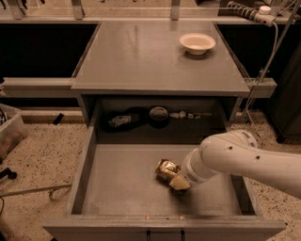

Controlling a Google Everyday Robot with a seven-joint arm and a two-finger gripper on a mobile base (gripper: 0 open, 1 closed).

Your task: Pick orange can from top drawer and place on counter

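The orange can (166,169) lies on its side on the floor of the open top drawer (122,188), right of the middle. It looks shiny gold with dented sides. My gripper (178,181) reaches down into the drawer from the right, on the end of the white arm (235,157). Its tip is against the can's right side. The counter (141,52) is the grey top above the drawer.
A white bowl (197,43) stands on the counter at the back right. Behind the drawer, a dark shelf holds a dark roll (159,114) and small items. A cable and power strip (254,14) hang at the right. A bin (9,132) sits on the floor at the left.
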